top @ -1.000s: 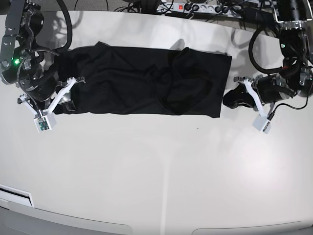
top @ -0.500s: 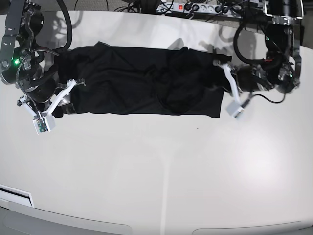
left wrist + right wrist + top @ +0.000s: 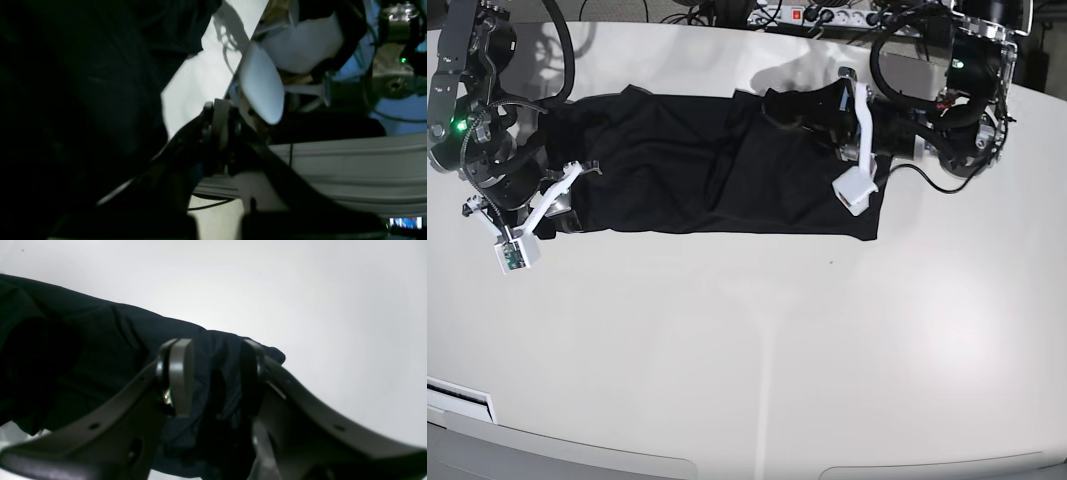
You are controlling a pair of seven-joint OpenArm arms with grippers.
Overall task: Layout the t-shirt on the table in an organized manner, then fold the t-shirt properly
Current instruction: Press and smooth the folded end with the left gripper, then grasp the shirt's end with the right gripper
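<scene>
t-shirt (image 3: 687, 165): spread on table (image 3: 757, 340), far side | left gripper (image 3: 802, 108): clamped on t-shirt fold | right gripper (image 3: 213, 376): part open over t-shirt end

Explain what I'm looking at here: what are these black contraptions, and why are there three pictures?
It is a robot with two arms at a white table. One camera looks down from above; the other two ride on the wrists. A black t-shirt lies spread on the table. The right tool, at the overhead view's left, is part open over one end of the shirt. The left tool, at that view's right, is shut and reaches over the other end, where the cloth is bunched; whether it grips any cloth the pictures do not show.
</scene>
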